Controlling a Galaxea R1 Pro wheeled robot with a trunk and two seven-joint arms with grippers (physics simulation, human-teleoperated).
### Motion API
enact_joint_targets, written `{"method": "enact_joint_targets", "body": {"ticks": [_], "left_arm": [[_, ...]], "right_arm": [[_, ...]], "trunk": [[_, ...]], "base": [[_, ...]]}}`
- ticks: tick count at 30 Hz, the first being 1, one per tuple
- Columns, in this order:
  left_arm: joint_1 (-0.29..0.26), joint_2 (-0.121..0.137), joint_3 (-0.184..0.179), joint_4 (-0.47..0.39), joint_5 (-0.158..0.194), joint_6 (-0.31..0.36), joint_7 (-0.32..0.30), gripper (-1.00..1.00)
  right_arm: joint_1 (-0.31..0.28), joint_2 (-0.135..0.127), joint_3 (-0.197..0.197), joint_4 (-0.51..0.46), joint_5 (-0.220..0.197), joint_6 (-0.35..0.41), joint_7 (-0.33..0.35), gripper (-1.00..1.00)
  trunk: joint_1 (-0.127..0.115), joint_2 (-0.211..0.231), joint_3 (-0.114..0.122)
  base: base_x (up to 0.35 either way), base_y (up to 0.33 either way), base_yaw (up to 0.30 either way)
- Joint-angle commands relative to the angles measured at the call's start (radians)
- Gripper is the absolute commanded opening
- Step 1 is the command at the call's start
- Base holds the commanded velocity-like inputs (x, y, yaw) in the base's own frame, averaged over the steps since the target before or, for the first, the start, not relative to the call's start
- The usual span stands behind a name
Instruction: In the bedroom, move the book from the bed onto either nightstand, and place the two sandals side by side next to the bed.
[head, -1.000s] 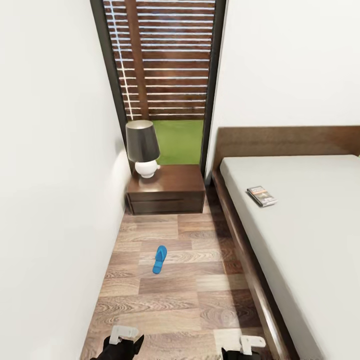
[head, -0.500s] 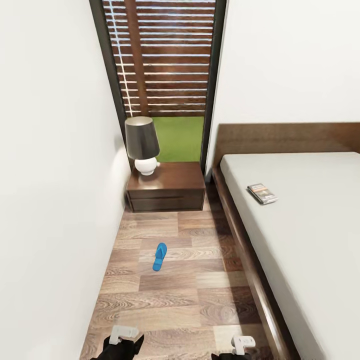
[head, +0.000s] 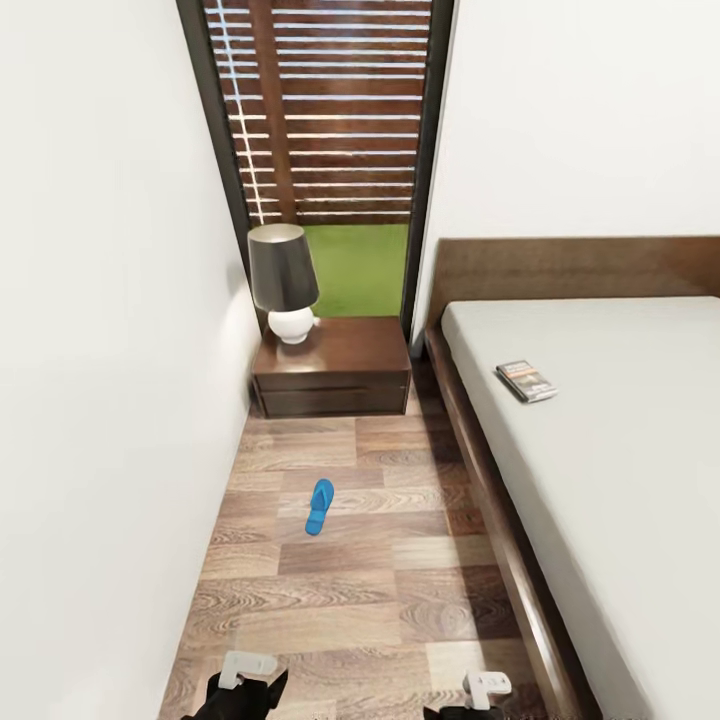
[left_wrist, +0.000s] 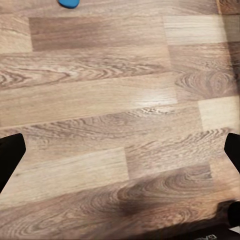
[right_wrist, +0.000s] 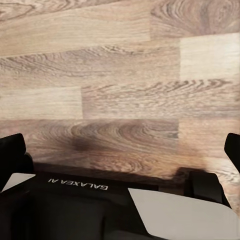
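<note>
The left tool (left_wrist: 120, 150) is spread wide with nothing in it, above the wood floor (left_wrist: 100, 100). The right tool (right_wrist: 120, 145) is wide apart too and holds nothing; the black part below it reads "GALAXEA AI". In the head view both tools sit low at the near edge. One blue sandal (head: 319, 506) lies flat on the floor, well apart from the bed (head: 640, 480). The book (head: 526, 381) rests on the bed near the headboard. The nightstand (head: 335, 367) holds a lamp (head: 284, 285) by the window (head: 325, 150)
</note>
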Motion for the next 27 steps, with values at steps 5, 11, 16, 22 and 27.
{"method": "enact_joint_targets", "body": {"ticks": [5,11,16,22,27], "left_arm": [[0.000,0.001,0.003,-0.001,0.001,0.003,-0.003,1.00],[0.000,0.002,0.009,-0.002,0.000,0.004,-0.004,1.00],[-0.002,0.000,0.012,-0.027,-0.002,0.017,-0.003,1.00],[-0.116,-0.006,0.010,-0.100,-0.002,0.214,-0.006,1.00],[-0.231,-0.019,0.009,-0.110,-0.001,0.305,-0.024,1.00]], "right_arm": [[0.000,-0.002,-0.005,-0.011,0.002,0.008,0.007,1.00],[0.000,-0.005,-0.011,-0.076,0.001,0.018,0.008,1.00],[0.000,-0.014,-0.014,-0.139,-0.004,0.147,0.008,1.00],[-0.013,-0.066,-0.014,-0.169,-0.008,0.320,0.008,1.00],[-0.111,-0.074,-0.014,-0.197,-0.009,0.343,0.009,1.00]], "trunk": [[0.000,0.000,-0.009],[0.000,0.000,-0.018],[0.000,0.000,-0.026],[0.000,0.000,-0.035],[0.000,0.000,-0.043]], "base": [[0.000,0.000,0.000],[0.000,0.000,0.000],[0.000,0.000,0.000],[0.000,0.000,0.000],[0.000,0.000,0.000]]}}
